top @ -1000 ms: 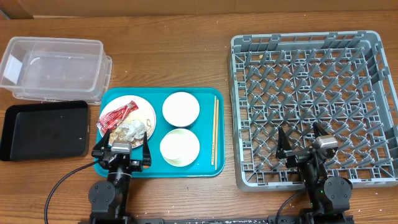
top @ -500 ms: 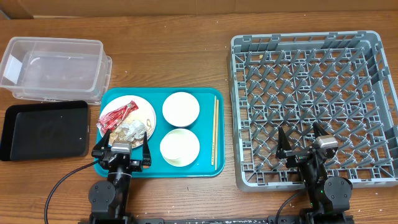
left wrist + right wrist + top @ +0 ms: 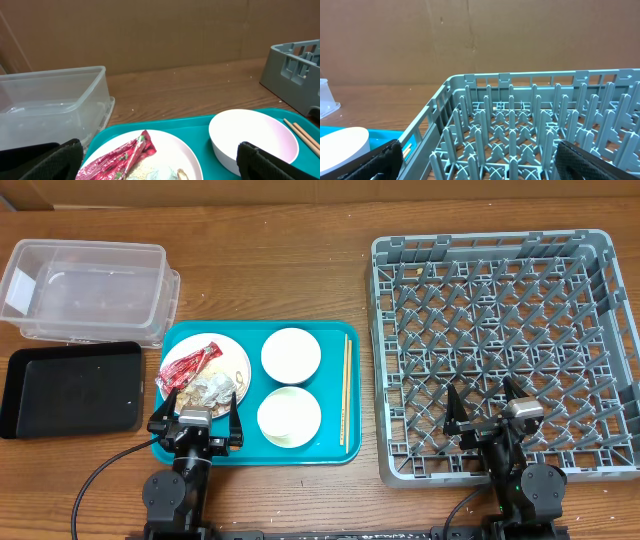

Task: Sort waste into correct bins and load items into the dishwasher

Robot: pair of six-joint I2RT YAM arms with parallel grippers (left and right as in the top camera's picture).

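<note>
A white plate [image 3: 232, 358] on the teal tray [image 3: 332, 340] holds a red wrapper [image 3: 190, 364], crumpled tissue [image 3: 210, 388] and food scraps. Two white bowls [image 3: 291, 355] [image 3: 289, 417] and wooden chopsticks [image 3: 346, 388] lie on the same tray. My left gripper [image 3: 196, 415] is open and empty at the tray's near-left edge, just in front of the plate; the left wrist view shows the wrapper [image 3: 122, 157] and a bowl [image 3: 252, 137] between its fingers. My right gripper [image 3: 490, 413] is open and empty over the grey dish rack's [image 3: 500, 255] front edge. No carrot shows.
The clear tub [image 3: 90, 288] stands at the back left, with the black tray [image 3: 70, 388] in front of it. The grey rack fills the right side; its pegs [image 3: 520, 125] rise right before the right gripper. Bare wood lies along the back.
</note>
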